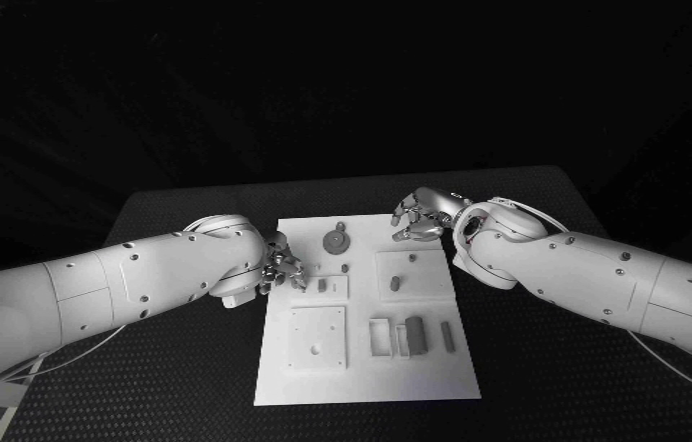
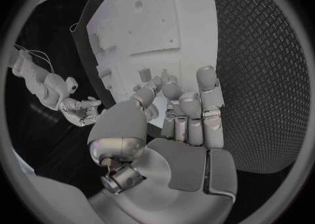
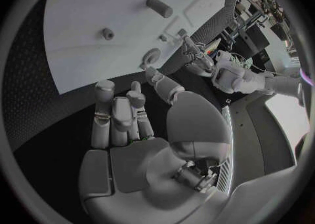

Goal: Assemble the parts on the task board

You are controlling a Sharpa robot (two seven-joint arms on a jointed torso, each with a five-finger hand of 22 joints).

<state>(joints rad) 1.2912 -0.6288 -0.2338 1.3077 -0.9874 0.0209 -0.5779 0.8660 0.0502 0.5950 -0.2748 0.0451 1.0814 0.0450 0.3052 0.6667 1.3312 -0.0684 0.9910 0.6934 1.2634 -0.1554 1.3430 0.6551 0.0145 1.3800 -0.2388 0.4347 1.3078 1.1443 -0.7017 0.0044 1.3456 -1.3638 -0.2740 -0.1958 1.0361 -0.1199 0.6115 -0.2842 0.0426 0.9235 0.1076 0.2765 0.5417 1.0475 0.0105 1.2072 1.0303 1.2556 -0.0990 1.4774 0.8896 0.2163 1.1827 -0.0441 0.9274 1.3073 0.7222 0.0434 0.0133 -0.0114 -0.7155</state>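
Task board [image 1: 368, 362] lies between the left robot hand [image 1: 284, 267] and right robot hand [image 1: 423, 214], the left closed on a small part, the right loosely curled, holding nothing

A white board [image 1: 368, 362] lies mid-frame on the black table [image 1: 173, 382], grey parts [image 1: 415, 332] on it. The left hand [image 1: 284, 267] rests at its left edge. The right hand [image 1: 423, 214] hovers at its upper right corner, fingers curled.

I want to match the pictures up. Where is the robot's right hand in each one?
Head view: right hand at the task board's far right corner.
Left wrist view: the hand sits small off the board's edge.
Right wrist view: the hand, big, central, fingers curled.
Shared landmark: the white task board.
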